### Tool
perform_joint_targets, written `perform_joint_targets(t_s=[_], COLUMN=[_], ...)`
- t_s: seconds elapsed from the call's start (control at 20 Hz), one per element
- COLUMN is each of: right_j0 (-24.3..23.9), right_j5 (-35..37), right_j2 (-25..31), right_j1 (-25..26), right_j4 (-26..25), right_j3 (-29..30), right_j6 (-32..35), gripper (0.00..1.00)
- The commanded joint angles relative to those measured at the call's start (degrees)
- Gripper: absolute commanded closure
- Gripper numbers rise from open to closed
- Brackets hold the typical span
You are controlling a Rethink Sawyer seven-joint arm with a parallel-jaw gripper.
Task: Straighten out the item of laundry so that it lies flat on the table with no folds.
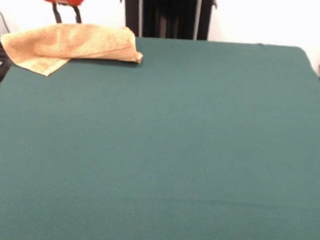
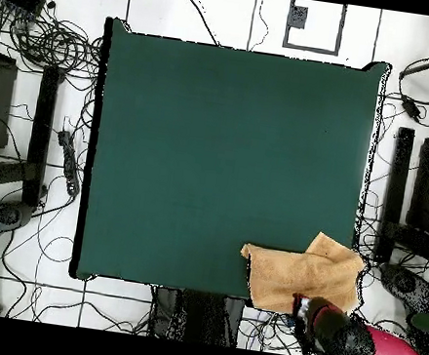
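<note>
At the table's (image 1: 174,153) far-left corner in the front view lies one towel (image 1: 72,45), single item, orange-tan terry, folded over on itself with a doubled layer on top and one corner hanging past the table edge. Long axis runs roughly along the far edge, side to side; folded end points toward the table's middle. One gripper (image 1: 67,13), red housing with dark fingers, stands just behind the towel; open. Overhead view: towel (image 2: 305,274) overhangs the corner nearest the arm (image 2: 353,338).
</note>
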Motion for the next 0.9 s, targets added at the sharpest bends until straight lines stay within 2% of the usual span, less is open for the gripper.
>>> perform_joint_targets(t_s=[0.05, 0.3, 0.5, 0.75, 0.9], right_j0=[4.93, 6.32, 6.82, 7.07, 6.26], right_j5=[-6.7, -8.14, -7.82, -5.47, -3.12], right_j2=[-2.77, -4.98, -6.96, -6.58, -6.37], right_j1=[7.96, 8.23, 9.42, 7.07, 4.29], right_j4=[-5.02, -5.64, -5.86, -3.93, -2.16], right_j3=[-6.2, -7.4, -10.55, -10.63, -7.93], right_j6=[5.88, 6.38, 6.05, 3.91, 2.93], gripper=[0.0, 0.0, 0.0, 0.0, 0.0])
